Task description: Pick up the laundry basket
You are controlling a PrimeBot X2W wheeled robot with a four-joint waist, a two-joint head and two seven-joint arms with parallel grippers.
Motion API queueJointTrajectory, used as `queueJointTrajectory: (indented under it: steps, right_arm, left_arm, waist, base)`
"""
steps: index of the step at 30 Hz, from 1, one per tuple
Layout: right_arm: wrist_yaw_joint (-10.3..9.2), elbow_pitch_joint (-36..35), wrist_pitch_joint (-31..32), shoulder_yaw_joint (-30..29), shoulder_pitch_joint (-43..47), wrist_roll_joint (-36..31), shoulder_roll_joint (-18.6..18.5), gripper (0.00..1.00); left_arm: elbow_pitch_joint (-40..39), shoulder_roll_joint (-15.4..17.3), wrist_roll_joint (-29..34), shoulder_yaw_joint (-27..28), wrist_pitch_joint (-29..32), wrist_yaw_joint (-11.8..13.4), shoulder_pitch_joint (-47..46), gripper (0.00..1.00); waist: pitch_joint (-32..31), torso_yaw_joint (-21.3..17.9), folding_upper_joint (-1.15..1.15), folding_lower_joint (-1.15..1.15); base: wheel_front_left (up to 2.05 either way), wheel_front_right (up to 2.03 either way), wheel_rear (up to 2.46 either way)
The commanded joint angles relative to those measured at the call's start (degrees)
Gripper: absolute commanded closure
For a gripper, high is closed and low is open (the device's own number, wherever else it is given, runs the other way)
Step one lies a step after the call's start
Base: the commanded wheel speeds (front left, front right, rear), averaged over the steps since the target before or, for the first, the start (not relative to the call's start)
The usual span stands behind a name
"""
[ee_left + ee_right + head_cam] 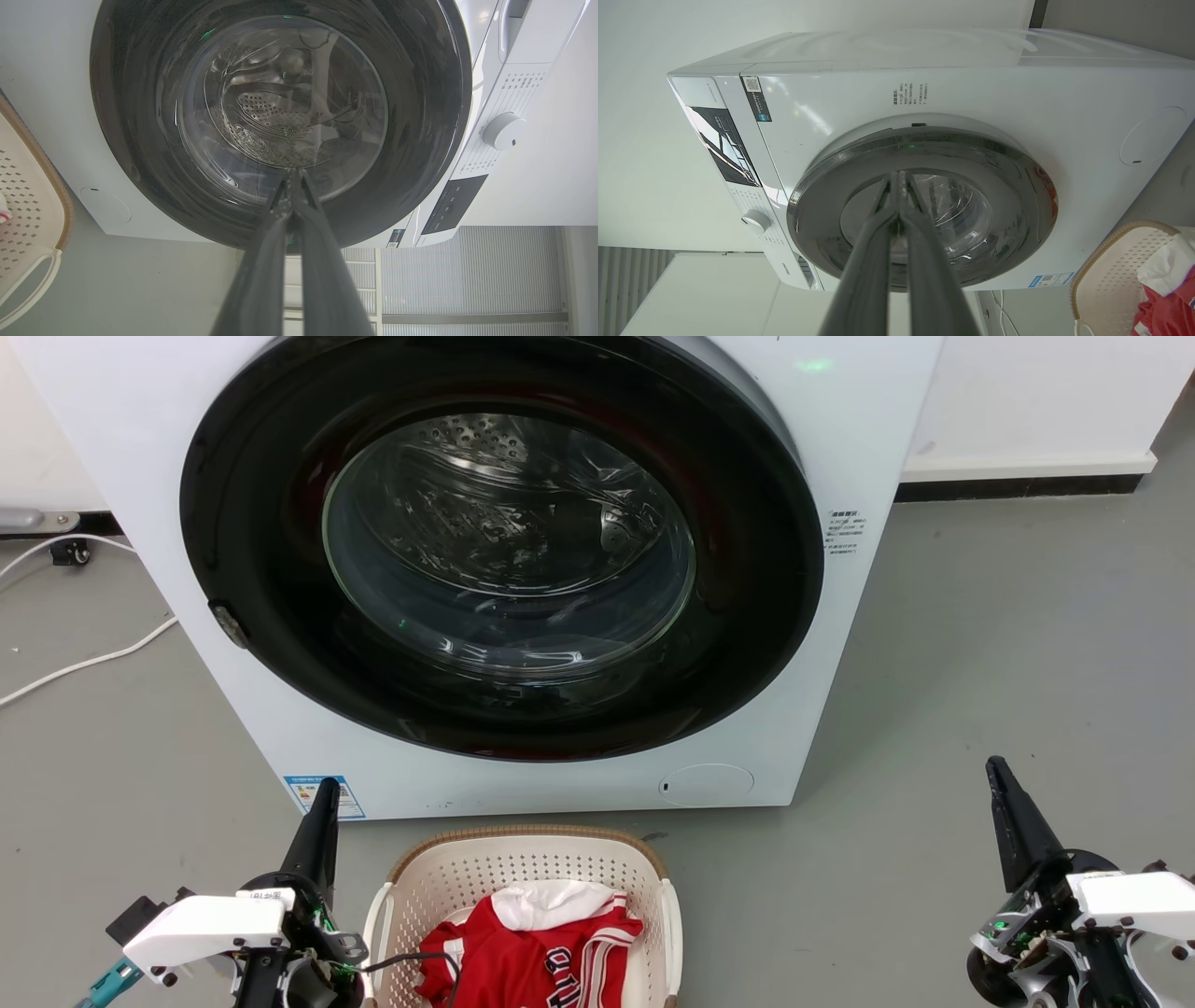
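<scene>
Laundry basket (523,873), handles facing left and right, long axis unclear; left tool (325,793) and right tool (997,770) closed, empty.

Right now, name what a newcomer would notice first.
The white washing machine, its dark round door huge, dominates the head view's top. On the grey floor before it sits the laundry basket holding a red jersey, flanked by the shut left gripper and right gripper.

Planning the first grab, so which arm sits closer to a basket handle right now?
Left. The left gripper stands just beside the basket, near its left handle. The right gripper is well off to the other side. Both are shut and would need opening first.
</scene>
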Motion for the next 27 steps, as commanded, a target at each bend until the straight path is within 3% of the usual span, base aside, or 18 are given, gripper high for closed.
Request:
queueJointTrajectory:
  steps: [1, 26, 27]
  right_arm:
    - [-0.02, 0.1, 0.1, -0.1, -0.7, -0.3, 0.2, 1.00]
    - [-0.02, 0.1, 0.1, 0.0, -0.7, -0.3, 0.2, 1.00]
    - [0.00, 0.0, 0.0, 0.0, 0.0, 0.0, 0.0, 0.00]
  left_arm:
    - [0.0, -0.1, -0.1, 0.1, 0.1, -0.3, -0.5, 1.00]
    - [0.0, -0.1, -0.1, 0.1, 0.1, -0.3, -0.5, 1.00]
    - [0.0, 0.0, 0.0, 0.0, 0.0, 0.0, 0.0, 0.00]
  waist:
    - [0.0, 0.0, 0.00, 0.00]
    - [0.0, 0.0, 0.00, 0.00]
    - [0.0, 0.0, 0.00, 0.00]
  base:
    - [0.00, 0.00, 0.00]
    - [0.00, 0.00, 0.00]
    - [0.00, 0.00, 0.00]
